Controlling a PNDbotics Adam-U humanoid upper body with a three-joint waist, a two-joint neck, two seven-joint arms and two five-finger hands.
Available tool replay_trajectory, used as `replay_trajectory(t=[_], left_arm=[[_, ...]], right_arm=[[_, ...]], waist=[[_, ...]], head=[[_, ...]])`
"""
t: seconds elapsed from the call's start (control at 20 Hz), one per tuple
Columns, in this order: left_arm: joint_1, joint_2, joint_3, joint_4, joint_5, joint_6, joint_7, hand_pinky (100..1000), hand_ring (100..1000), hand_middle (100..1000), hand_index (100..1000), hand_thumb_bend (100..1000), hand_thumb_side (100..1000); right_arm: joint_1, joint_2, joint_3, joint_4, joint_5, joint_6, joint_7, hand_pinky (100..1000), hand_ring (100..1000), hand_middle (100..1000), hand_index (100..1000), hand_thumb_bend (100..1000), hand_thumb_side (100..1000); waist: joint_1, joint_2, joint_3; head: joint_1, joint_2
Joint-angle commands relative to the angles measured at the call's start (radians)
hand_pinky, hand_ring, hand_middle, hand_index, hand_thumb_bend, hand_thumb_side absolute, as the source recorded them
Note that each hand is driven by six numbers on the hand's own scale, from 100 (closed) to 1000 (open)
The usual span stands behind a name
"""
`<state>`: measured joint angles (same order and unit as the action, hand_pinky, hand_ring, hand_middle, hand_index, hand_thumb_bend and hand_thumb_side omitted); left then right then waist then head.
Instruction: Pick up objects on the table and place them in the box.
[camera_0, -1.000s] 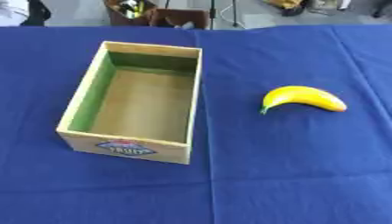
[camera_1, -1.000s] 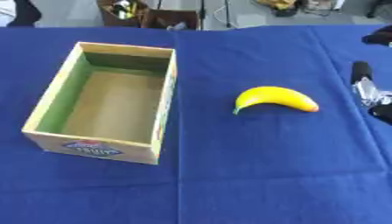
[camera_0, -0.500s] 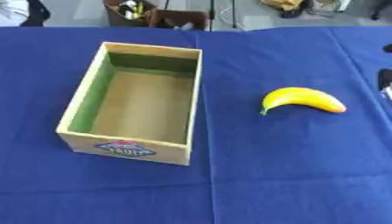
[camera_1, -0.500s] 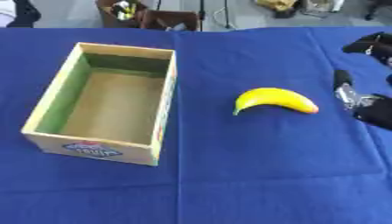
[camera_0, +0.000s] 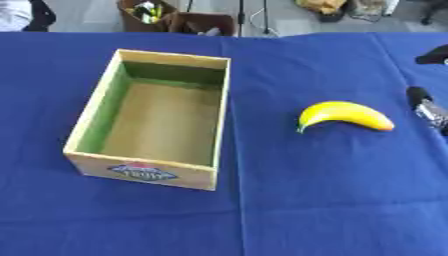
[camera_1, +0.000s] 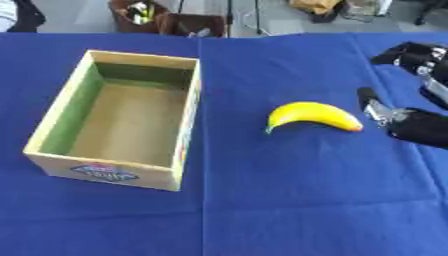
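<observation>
Banana (camera_1: 313, 117) lay on blue tabletop (camera_1: 262, 200), center-right of frame, apart from box (camera_1: 114, 117) at left (wooden, open top, nothing visible inside). Right hand (camera_1: 411, 125) at right edge, just beside banana's right tip, not touching; fingers (camera_1: 411, 55) spread, released, grasping nothing. Left hand not visible in either view.

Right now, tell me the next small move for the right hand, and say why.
Probably ease the right hand leftward until its open fingers straddle the banana. The banana lies free on the blue table, right of the box, which looks empty, and the hand sits just beside the banana's right tip without touching it. The left hand is not in view.
</observation>
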<state>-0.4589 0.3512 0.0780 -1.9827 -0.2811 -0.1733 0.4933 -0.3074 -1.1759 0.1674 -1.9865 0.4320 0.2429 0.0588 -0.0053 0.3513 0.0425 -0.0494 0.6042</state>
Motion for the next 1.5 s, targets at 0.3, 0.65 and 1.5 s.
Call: replay_trajectory(t=[0.3, 0.65, 1.5], left_arm=[[-0.017, 0.015, -0.004, -0.017, 0.008, 0.0, -0.008, 564, 704, 758, 914, 100, 1000], [-0.022, 0.014, -0.011, -0.017, 0.012, -0.001, -0.015, 563, 704, 758, 914, 100, 1000], [-0.031, 0.015, -0.015, -0.017, 0.015, -0.002, -0.021, 562, 697, 760, 913, 100, 1000]], right_arm=[[-0.066, -0.021, 0.002, -0.013, -0.014, 0.019, 0.127, 836, 898, 810, 901, 244, 848], [-0.151, -0.006, 0.051, 0.044, -0.013, 0.039, 0.231, 859, 920, 779, 907, 441, 675], [-0.31, 0.059, 0.093, 0.154, 0.055, -0.005, 0.489, 841, 905, 789, 906, 444, 518]], waist=[[-0.003, -0.017, 0.001], [-0.006, -0.014, 0.015], [-0.014, -0.007, 0.03]], head=[[-0.006, -0.012], [-0.019, -0.015], [-0.031, -0.022]])
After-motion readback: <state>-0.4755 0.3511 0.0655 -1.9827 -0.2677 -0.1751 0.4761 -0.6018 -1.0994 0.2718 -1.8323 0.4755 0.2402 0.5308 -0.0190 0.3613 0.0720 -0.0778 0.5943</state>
